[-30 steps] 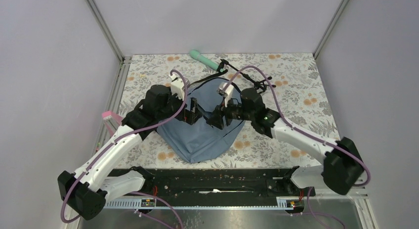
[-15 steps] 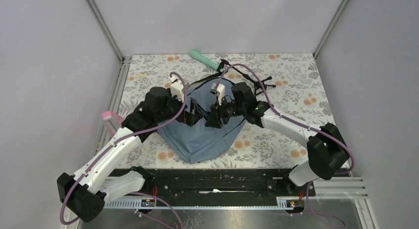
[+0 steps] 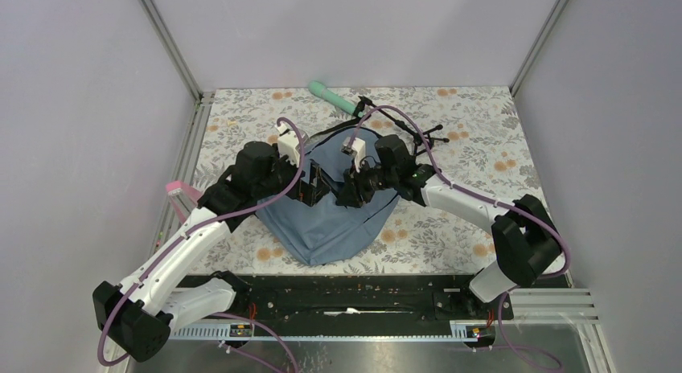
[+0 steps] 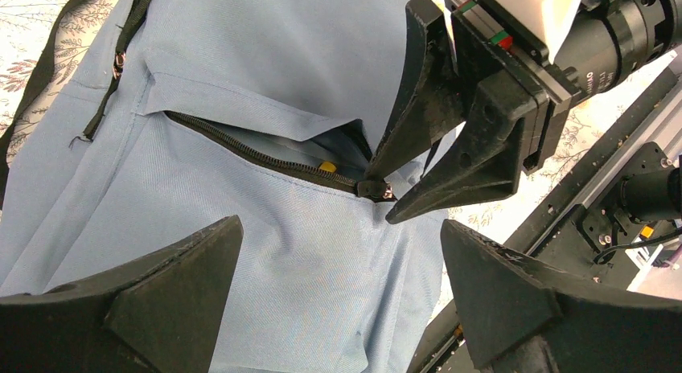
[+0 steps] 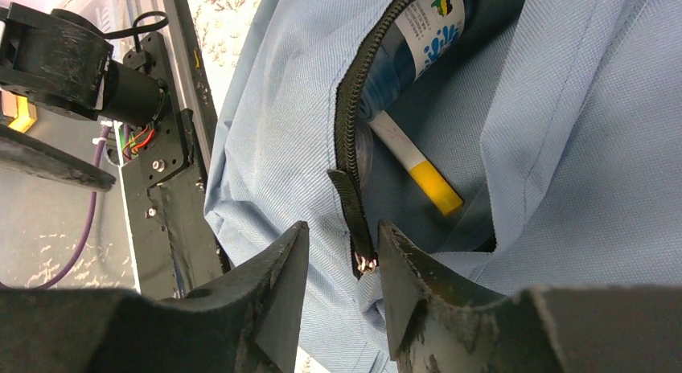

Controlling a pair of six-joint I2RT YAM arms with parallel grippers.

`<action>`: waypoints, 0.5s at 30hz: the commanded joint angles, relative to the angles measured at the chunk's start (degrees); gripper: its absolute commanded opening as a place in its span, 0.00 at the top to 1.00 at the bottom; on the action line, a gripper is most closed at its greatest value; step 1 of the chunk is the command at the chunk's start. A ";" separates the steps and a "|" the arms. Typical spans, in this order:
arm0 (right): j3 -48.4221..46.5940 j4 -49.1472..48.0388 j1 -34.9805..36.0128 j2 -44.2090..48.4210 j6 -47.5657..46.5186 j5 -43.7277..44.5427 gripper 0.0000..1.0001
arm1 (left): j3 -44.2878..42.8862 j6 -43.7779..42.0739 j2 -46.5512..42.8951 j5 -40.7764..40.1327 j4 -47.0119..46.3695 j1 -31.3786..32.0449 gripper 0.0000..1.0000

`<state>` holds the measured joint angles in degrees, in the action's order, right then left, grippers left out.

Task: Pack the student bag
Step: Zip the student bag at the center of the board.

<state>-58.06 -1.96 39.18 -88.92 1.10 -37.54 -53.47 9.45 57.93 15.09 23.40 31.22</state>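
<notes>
Student bag [image 3: 326, 228], slate-blue fabric, black zipper [image 5: 347, 124] half open (yellow-tipped stick [image 5: 418, 168] inside)

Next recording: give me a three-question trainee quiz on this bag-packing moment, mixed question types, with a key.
1. Fill in: the pen inside the student bag has a ____ tip.
2. What sits between the fingers of the right gripper? A) nothing B) the zipper pull C) the pen
3. True or false: the left gripper is clamped on the student bag.
Key: 1 yellow. 2 B. 3 false, its jaws stand wide open.
</notes>
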 commanded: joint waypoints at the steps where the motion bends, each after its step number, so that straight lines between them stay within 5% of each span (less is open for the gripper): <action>1: -1.84 -0.16 -0.64 -0.60 -0.84 -0.35 0.60 | 0.12 -0.75 -0.54 1.59 -3.17 -0.37 0.01; 9: -2.20 1.03 -0.60 -0.48 -0.84 1.83 1.00 | 0.58 -0.92 -0.75 2.02 -3.31 -0.33 0.01; 15: 1.18 -2.89 -1.03 4.40 4.10 6.98 1.00 | 3.10 -0.96 -2.80 -0.27 -6.86 4.27 0.02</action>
<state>-58.04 -1.65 38.92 -89.17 1.48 -34.63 -51.99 9.43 57.63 15.70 21.96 31.90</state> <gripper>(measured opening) 0.017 0.985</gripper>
